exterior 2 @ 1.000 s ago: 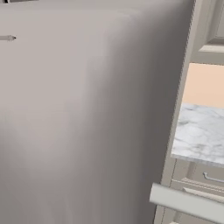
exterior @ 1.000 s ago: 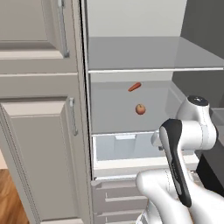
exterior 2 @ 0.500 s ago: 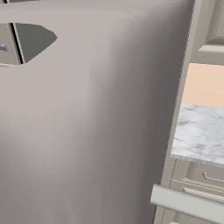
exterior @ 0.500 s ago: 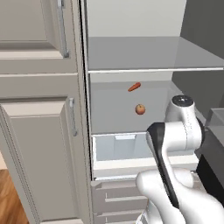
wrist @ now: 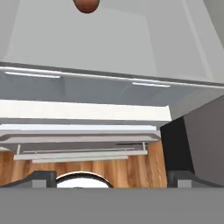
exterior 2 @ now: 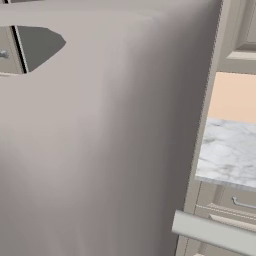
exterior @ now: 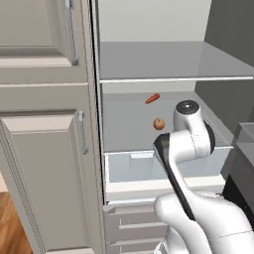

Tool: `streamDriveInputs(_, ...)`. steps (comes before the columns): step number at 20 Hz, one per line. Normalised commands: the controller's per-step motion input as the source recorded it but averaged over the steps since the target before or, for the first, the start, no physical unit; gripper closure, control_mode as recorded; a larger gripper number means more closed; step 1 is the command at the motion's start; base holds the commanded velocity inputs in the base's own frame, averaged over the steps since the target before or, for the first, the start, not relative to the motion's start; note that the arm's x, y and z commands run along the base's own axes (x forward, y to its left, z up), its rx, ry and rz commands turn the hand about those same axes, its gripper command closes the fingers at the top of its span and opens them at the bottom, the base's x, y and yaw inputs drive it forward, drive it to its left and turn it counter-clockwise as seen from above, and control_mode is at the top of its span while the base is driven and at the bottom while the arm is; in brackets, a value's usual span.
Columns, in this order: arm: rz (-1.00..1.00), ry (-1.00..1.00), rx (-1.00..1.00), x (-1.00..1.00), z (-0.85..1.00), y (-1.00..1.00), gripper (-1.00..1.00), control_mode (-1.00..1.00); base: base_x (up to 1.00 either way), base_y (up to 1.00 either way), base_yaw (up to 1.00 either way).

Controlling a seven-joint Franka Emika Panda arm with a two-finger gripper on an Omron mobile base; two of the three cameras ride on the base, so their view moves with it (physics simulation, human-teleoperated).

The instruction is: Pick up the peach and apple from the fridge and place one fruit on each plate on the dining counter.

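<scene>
Peach (exterior: 158, 124) sits on the flat grey fridge shelf (exterior: 134, 124), a small round orange-pink ball, roughly mid-shelf and back from its near edge. In my hand view the same fruit (wrist: 86, 5) is cut off by the picture's border, beyond the drawer. Farther back and slightly left of it lies an elongated orange-red carrot-like item (exterior: 152, 98), apart from the peach. I see open shelf all around both, with the next shelf (exterior: 168, 62) well above. Below, the translucent bluish drawer (exterior: 129, 166) stands shut, its pale front lip running across the opening. To the left the beige panelled cabinet (exterior: 42, 168) with its slim metal handle closes that side; to the right the dark grey fridge door (exterior: 243, 149) does. From the right base camera, a smooth grey door panel (exterior 2: 105, 140) blocks most of my sight, with a marble-topped counter (exterior 2: 227, 152) beyond. My arm's white elbow (exterior: 191, 134) rises before the drawer, right of the peach. The gripper is spread open.
</scene>
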Motion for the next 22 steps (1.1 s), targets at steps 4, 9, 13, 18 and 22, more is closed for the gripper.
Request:
streamDriveInputs(4,0.00,-0.05,0.00,0.58,0.22,-0.11,-1.00,-1.00,0.00,0.00,0.00)
streamDriveInputs(9,0.00,-0.11,0.03,0.47,0.05,-0.15,-1.00,-1.00,0.00,0.00,0.00)
streamDriveInputs(13,0.00,-0.14,0.07,0.55,0.00,-0.13,-1.00,-1.00,0.00,0.00,0.00)
streamDriveInputs(18,0.00,-0.03,0.02,0.56,0.00,-0.03,-1.00,-1.00,0.00,0.00,0.00)
streamDriveInputs(22,0.00,0.00,0.00,0.56,0.00,0.00,-1.00,-1.00,0.00,0.00,0.00)
